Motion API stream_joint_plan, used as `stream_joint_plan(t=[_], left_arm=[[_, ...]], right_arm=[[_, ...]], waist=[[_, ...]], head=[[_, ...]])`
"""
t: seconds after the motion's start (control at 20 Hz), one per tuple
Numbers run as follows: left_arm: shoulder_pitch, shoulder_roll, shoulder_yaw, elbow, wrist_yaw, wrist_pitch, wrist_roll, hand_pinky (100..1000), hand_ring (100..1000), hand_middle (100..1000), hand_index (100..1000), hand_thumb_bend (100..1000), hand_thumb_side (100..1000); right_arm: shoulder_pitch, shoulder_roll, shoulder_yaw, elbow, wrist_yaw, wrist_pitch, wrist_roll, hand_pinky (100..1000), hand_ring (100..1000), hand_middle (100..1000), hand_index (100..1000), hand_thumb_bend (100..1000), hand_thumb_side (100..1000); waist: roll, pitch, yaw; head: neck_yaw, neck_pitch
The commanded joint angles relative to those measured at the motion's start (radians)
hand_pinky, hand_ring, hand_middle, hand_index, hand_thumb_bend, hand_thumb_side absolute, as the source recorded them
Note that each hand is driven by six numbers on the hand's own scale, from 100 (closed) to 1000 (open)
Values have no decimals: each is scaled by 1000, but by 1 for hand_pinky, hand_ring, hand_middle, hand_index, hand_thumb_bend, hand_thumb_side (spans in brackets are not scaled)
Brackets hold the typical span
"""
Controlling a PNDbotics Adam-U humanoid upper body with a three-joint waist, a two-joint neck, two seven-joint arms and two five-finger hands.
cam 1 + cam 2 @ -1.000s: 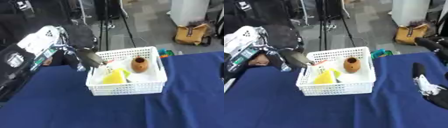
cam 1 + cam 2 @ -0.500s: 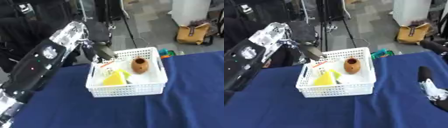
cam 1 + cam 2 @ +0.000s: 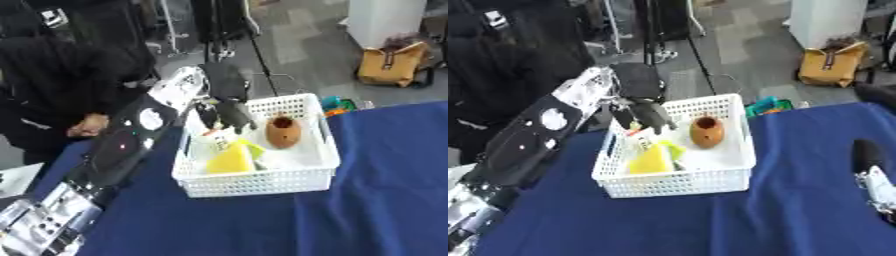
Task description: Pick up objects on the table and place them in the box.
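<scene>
A white mesh basket [image 3: 262,184] stands on the blue tablecloth. It holds a brown round object [image 3: 283,132], a yellow object [image 3: 229,159] and a white item with a red patch [image 3: 210,139]. My left arm comes in from the lower left, and my left hand [image 3: 224,110] hangs over the basket's back left corner. Its dark fingers [image 3: 651,116] point down, relaxed, just above the white item, with nothing in them. My right hand [image 3: 868,167] shows only in the right eye view, at the right edge, resting idle with fingers up.
A teal and orange thing [image 3: 337,104] lies just behind the basket at the table's far edge. A person in black [image 3: 61,85] stands at the far left, one hand [image 3: 86,127] near the table. A tan bag [image 3: 392,64] sits on the floor beyond.
My left arm has stretched out from the lower left, and its hand has moved from the basket's left rim to above its back left corner. The view has shifted slightly.
</scene>
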Motion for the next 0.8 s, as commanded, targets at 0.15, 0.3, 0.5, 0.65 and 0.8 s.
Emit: stream_joint_plan(t=[0.15, 0.3, 0.5, 0.65, 0.8], left_arm=[[-33, 2, 24, 35, -55, -1, 18, 891, 773, 603, 744, 408, 357], [-36, -4, 29, 54, -71, -5, -12, 921, 815, 703, 813, 447, 421], [-36, -9, 31, 72, -72, -31, -75, 1000, 1000, 1000, 1000, 531, 818], [-39, -9, 35, 63, -57, -35, -102, 1000, 1000, 1000, 1000, 500, 915], [-40, -6, 33, 52, -57, -26, -109, 1000, 1000, 1000, 1000, 518, 945]], right_arm=[[-21, -4, -3, -22, -10, -3, 7, 709, 757, 729, 932, 100, 1000], [-23, -4, -4, -22, -13, -5, 7, 709, 758, 729, 932, 100, 1000], [-24, -3, -4, -20, -13, -7, 7, 709, 758, 729, 932, 100, 1000], [-23, -3, -4, -18, -14, -8, 8, 709, 758, 729, 932, 100, 1000], [-24, -3, -3, -17, -14, -11, 9, 709, 759, 728, 932, 100, 1000]], waist=[[-5, -12, -4], [-4, -11, -4], [-5, -12, -4], [-4, -13, -3], [-5, -13, -3]], head=[[6, -14], [7, -14], [5, -13], [4, -11], [3, -10]])
